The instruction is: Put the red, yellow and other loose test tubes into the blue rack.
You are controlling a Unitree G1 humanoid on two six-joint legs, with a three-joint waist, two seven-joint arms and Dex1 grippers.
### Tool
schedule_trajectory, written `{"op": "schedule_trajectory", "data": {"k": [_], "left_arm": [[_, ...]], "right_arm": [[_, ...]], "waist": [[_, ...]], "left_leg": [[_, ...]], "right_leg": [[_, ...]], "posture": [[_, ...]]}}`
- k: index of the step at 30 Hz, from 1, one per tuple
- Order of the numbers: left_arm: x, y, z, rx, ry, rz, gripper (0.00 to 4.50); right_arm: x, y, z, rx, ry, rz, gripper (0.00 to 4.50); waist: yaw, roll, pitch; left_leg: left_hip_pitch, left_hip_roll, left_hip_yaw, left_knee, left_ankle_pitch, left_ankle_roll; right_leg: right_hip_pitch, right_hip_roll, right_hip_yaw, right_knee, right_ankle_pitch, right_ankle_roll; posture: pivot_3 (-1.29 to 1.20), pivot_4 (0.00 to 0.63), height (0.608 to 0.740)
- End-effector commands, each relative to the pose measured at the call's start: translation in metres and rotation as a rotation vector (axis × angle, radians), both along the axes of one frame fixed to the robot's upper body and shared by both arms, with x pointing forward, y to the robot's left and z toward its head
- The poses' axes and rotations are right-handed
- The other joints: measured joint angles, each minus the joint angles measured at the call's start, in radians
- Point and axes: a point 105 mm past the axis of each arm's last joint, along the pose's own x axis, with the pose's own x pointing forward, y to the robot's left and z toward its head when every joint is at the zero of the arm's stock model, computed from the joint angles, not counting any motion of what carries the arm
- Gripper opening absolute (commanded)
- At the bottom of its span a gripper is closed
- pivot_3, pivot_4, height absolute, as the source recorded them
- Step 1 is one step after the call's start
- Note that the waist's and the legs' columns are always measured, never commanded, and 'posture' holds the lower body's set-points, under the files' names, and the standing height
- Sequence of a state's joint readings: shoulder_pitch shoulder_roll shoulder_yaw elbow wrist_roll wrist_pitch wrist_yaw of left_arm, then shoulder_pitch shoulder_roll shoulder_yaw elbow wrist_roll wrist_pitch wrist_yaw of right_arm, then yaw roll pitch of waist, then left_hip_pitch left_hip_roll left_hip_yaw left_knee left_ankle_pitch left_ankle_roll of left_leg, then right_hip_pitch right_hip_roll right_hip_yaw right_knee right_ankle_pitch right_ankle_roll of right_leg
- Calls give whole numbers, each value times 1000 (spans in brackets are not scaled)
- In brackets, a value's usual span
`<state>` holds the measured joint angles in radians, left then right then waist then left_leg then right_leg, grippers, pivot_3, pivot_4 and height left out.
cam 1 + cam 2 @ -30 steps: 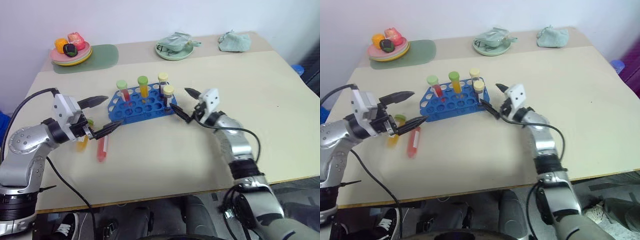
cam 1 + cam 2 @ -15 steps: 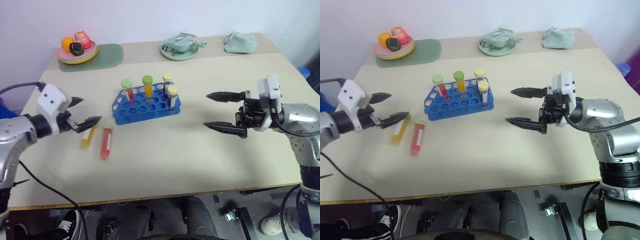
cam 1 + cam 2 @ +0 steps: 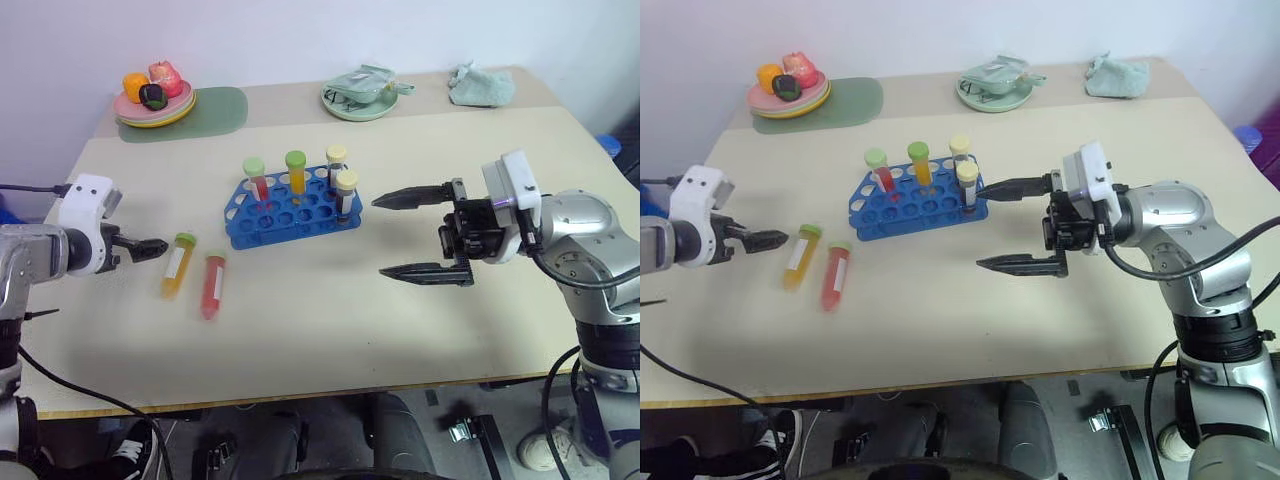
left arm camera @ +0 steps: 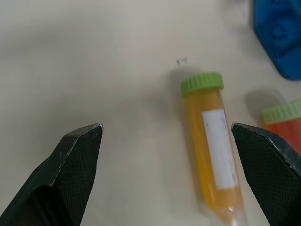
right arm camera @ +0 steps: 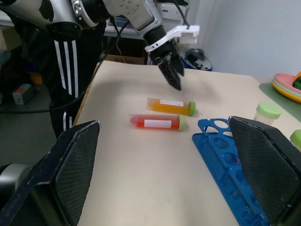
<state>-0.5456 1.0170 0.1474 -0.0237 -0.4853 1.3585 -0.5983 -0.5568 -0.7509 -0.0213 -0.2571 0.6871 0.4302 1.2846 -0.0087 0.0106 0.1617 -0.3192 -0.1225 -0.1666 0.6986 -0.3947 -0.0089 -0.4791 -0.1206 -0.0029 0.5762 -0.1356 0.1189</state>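
The left gripper point(image 4: 167, 155), jaws wide and empty, hovers just beside the yellow-orange tube point(image 4: 211, 150), which lies on the table point(image 3: 300, 330) next to the red tube point(image 3: 211, 284), near the blue rack point(image 3: 290, 210). The right gripper point(image 3: 410, 235) is likewise wide and empty. The tubes look light, rigid and smooth, likely to roll; best gripped mid-body.

I am looking at a big cream table point(image 3: 330, 330) standing against a plain white wall point(image 3: 300, 35), with a grey floor point(image 5: 28, 141) showing beside it.

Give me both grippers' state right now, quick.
Left gripper: open, empty, fingers above the table, left of the yellow tube lying on the table.
Right gripper: open, empty, beside the blue rack.
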Motion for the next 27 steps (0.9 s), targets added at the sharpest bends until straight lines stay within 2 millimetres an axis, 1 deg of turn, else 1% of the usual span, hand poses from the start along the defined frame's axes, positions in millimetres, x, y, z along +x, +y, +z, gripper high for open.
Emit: {"op": "schedule_trajectory", "data": {"k": [1, 4, 5, 8, 10, 11, 14, 15, 18, 20, 22, 24, 27], "left_arm": [[3, -2, 13, -58, 55, 10, 4500], [11, 2, 16, -11, 82, 11, 4500], [12, 3, 16, -62, 116, 43, 4500], [16, 6, 12, -116, 172, 79, 4500], [18, 9, 12, -101, 189, 74, 4500], [20, 9, 11, -139, 211, 106, 4500], [24, 11, 2, -143, 260, 121, 4500], [24, 9, 0, -125, 274, 94, 4500], [28, 2, -4, -145, 317, 82, 4500], [30, 1, -8, -145, 335, 91, 4500], [30, 4, -14, -110, 348, 78, 4500], [31, 3, -18, -119, 367, 75, 4500], [32, -1, -24, -83, 382, 34, 4500]], "right_arm": [[-2, 4, 5, 14, -45, 13, 4471], [0, 4, 4, 17, -46, 9, 4471], [1, 4, 4, 18, -50, 3, 4471], [3, 4, 3, 20, -52, -6, 4471], [4, 4, 2, 17, -52, -14, 4471], [4, 4, 2, 15, -50, -17, 4471], [4, 5, 0, 13, -48, -21, 4471], [5, 6, 0, 15, -50, -24, 4471], [7, 7, -1, 9, -64, -34, 4471], [8, 7, -1, 14, -65, -42, 4471], [9, 8, 1, 19, -69, -48, 4471], [9, 8, 1, 19, -72, -51, 4471], [11, 7, 0, 19, -72, -66, 4471]], "waist": [[1, -1, 0], [-3, -1, 0], [-4, -1, 0], [-6, -1, 0], [-6, -1, 0], [-6, -1, 0], [-5, -1, 0], [-5, -1, 0], [-3, -1, 0], [-4, -1, 0], [-6, -1, 0], [-10, -1, 0], [-8, -1, 0]], "left_leg": [[0, 0, 0, 0, 0, 0], [0, 0, 0, 1, 0, 0], [0, 0, 0, 1, 0, 0], [0, -1, 0, 1, 0, 0], [-1, -1, 0, 0, 0, 0], [-1, -1, 1, 0, 0, 0], [-1, -2, 1, 1, 0, -1], [-1, -2, 1, 1, 0, 0], [-1, -2, 1, 1, 0, -1], [-1, -3, 1, 2, 0, 0], [-1, -3, 1, 2, 0, -1], [-1, -2, 1, 1, 0, -1], [-1, -2, 1, 1, 0, -1]], "right_leg": [[0, 0, 0, 0, 0, 0], [0, 0, 0, 0, 0, 0], [-1, 0, 0, 1, 0, 0], [-2, 0, 0, 1, 0, 0], [-2, 0, 0, 1, 0, 0], [-2, 0, 0, 1, 0, 0], [-2, 0, 0, 1, 0, 0], [-2, 0, 0, 1, 0, 0], [-2, 0, 0, 1, 0, 0], [-2, 0, 0, 1, 0, 0], [-2, 0, 0, 1, 0, 0], [-2, 0, 0, 1, 0, 0], [-3, 1, 0, 1, 0, 0]], "posture": [[0, 150, 740], [0, 150, 740], [0, 150, 740], [0, 150, 740], [0, 150, 740], [0, 150, 740], [0, 150, 740], [0, 150, 740], [0, 150, 740], [0, 150, 740], [0, 150, 740], [0, 150, 740], [0, 150, 740]]}}
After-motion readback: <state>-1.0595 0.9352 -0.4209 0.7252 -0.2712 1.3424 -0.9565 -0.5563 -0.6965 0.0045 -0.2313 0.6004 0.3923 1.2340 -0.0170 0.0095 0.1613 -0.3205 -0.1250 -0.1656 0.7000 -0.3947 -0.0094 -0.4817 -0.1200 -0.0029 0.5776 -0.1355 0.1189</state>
